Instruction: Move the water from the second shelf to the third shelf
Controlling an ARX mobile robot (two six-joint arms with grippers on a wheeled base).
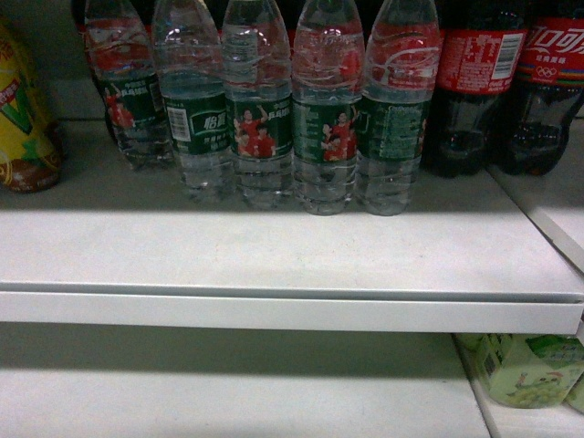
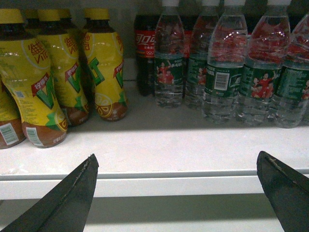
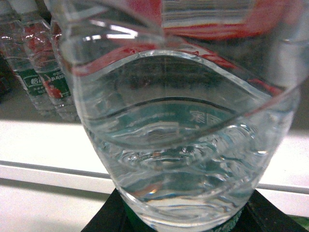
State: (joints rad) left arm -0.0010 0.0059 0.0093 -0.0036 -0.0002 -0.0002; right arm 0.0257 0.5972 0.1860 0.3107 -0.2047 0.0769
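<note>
A clear, ribbed plastic water bottle [image 3: 178, 125] fills the right wrist view, tilted close against the lens, its colourless water sloshing in a curved line and a strip of green label showing near the bottom. The right gripper [image 3: 181, 220] clasps it: dark fingers [image 3: 104, 217] press its sides at the lower edge of that view. The bottle is held in front of the white shelf [image 1: 292, 246]; its cap is out of sight.

On that shelf stands a row of matching water bottles [image 1: 260, 100], each with a dark green wrap label printed in white and red. To their right stand dark cola bottles [image 1: 511, 82] with red labels. To the left are bottles of a brown drink [image 2: 104, 63] in yellow sleeves with yellow caps. Green packs [image 1: 525, 370] sit on the shelf below, at the right.

The left gripper [image 2: 176, 193] hangs spread wide, with nothing between its smooth black fingers [image 2: 72, 198], just before the shelf's flat painted front edge.
</note>
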